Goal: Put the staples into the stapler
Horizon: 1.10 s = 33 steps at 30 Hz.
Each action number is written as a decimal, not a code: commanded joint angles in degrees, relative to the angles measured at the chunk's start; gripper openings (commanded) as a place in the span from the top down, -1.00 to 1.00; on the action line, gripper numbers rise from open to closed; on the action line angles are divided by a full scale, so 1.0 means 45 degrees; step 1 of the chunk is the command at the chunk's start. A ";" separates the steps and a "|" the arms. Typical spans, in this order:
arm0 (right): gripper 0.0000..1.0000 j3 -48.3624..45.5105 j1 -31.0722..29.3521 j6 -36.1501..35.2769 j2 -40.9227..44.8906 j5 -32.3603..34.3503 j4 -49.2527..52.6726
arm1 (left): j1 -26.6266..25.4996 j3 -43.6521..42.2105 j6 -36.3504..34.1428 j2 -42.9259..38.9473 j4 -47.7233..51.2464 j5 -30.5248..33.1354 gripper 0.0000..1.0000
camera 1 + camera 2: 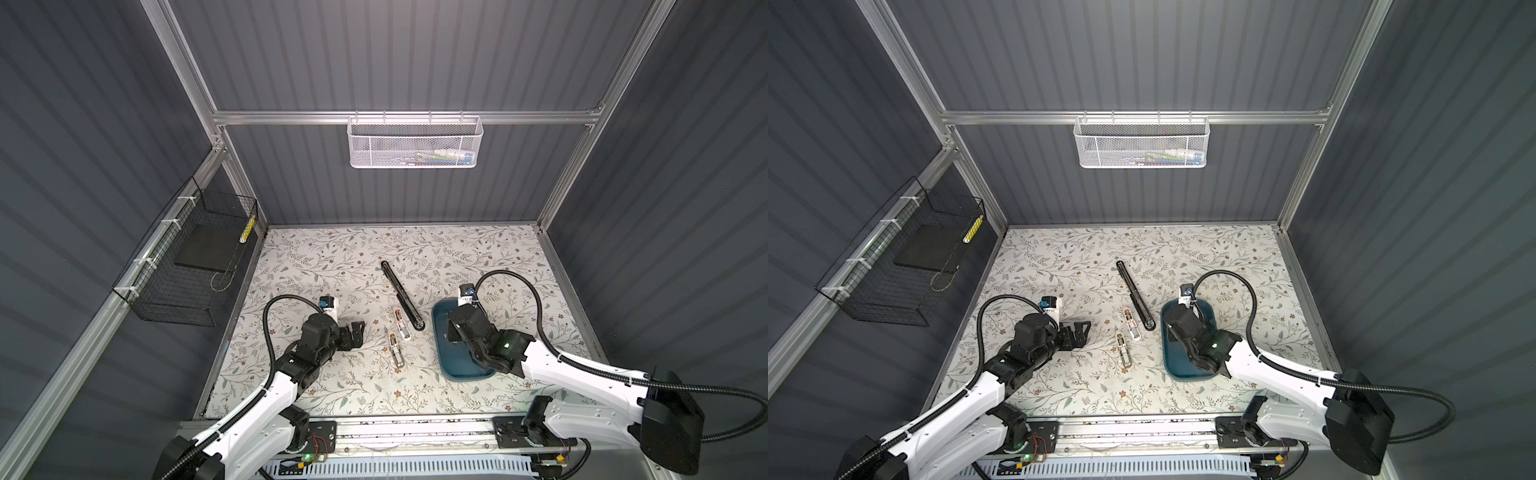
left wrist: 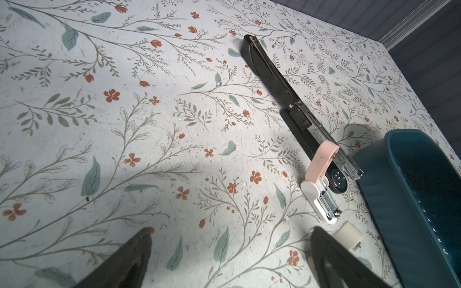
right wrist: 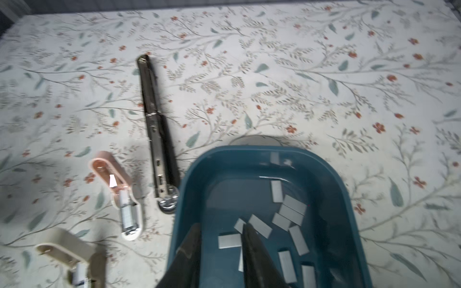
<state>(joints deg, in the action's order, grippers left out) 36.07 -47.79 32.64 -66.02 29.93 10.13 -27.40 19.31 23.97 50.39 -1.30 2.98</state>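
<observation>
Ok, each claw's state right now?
Left claw: wide open, empty.
Right claw: narrowly parted over silver-grey metal staple strips in the teal plastic tray; grip cannot be told.

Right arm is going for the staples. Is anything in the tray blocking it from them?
Nothing visible blocks it. The right gripper is over the blue tray, jaws slightly apart, above the loose staples. One strip shows in the gap between its fingers. Afterwards, the tray's wall stands between the staples and the pink stapler.
</observation>
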 commanded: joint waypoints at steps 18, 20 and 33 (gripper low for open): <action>0.36 0.0954 0.3533 -0.0200 -0.4689 -0.3006 -0.0943 | -0.0083 0.0055 -0.0086 0.0248 -0.0122 0.0035 -0.99; 0.36 0.1149 0.3567 -0.0282 -0.4959 -0.2883 -0.0866 | -0.0084 0.0040 -0.0082 0.0231 -0.0121 0.0031 -0.99; 0.41 0.1802 0.3978 -0.0619 -0.6248 -0.2619 -0.0848 | -0.0083 0.0044 -0.0092 0.0266 -0.0132 0.0060 -0.99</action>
<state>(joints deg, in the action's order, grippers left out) 43.05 -30.33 30.74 -92.68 17.34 5.56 -27.44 19.31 23.97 51.29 -1.30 3.01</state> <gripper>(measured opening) 0.299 0.997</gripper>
